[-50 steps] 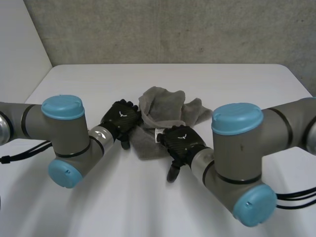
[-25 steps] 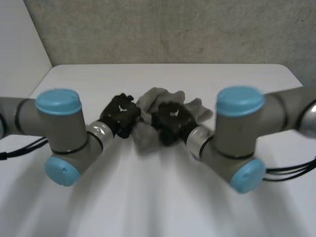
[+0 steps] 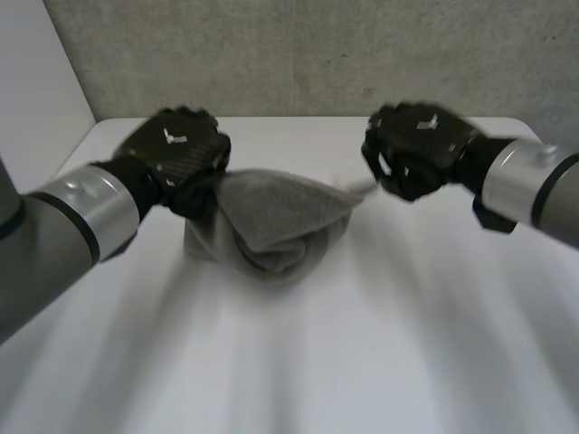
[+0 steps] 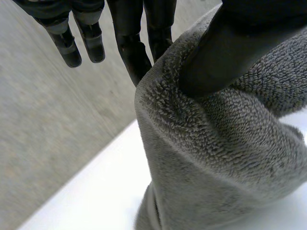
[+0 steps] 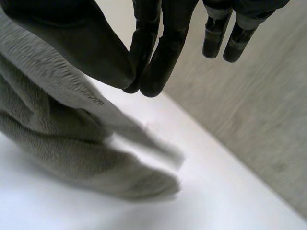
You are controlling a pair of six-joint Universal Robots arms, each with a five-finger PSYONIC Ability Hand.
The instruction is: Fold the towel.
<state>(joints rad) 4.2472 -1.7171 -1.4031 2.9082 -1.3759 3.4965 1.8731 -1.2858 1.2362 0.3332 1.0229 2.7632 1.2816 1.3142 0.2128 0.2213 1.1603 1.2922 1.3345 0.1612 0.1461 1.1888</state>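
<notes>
A: Any writing or labels?

B: There is a small white emblem on the back of each black robot hand. It is too blurred to read.

A: Towel appearance?

B: The towel (image 3: 267, 226) is grey terry with a looped, nubbly pile and a flatter hemmed edge. It is bunched, not flat. It hangs from the left hand and sags in thick rounded folds in the middle.

A: Location?

B: Mid-tabletop, toward the far side, left of centre. The upper edge is raised, and the lowest folds appear to rest on the smooth white tabletop (image 3: 380, 344). A rough grey wall (image 3: 298, 54) stands behind.

A: Left robot hand (image 3: 176, 149)?

B: It is clamped on the towel's left end. The thumb presses the pile against two fingers (image 4: 132, 48), and the other fingers are straight and clear of the cloth.

A: Right robot hand (image 3: 416, 158)?

B: It is clear of the right corner, with nothing between the thumb and two fingers. That corner is drawn out thin, and the remaining fingers are extended and free.
</notes>
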